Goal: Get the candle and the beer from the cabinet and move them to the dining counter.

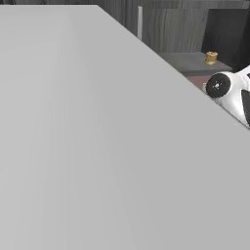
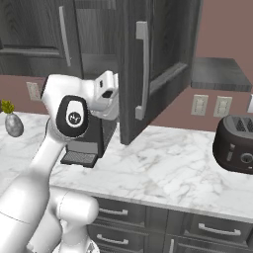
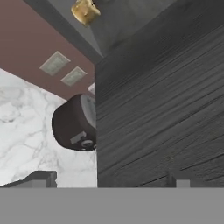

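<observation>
Long white-grey marble worktop point(image 2: 163, 168) across the right base view, dark drawer fronts beneath, dusty-rose wall point(image 2: 217, 34) behind with pale outlets. Dark charcoal wood-grain cabinet point(image 2: 29, 29) overhead, one door point(image 2: 158, 64) swung open toward 6 o'clock, slim silver handle on it. Dark toaster point(image 2: 234, 143) at 3 o'clock on the marble. Small grey vase with green sprig point(image 2: 13, 122) at 9 o'clock. Gripper point(image 3: 111, 179) facing the door's edge in the hand view, spread wide, empty. Candle point(image 1: 211, 57), stubby and amber-yellow, sitting on the grey cabinet shelf at 2 o'clock in the left base view, apart from the fingertips.
</observation>
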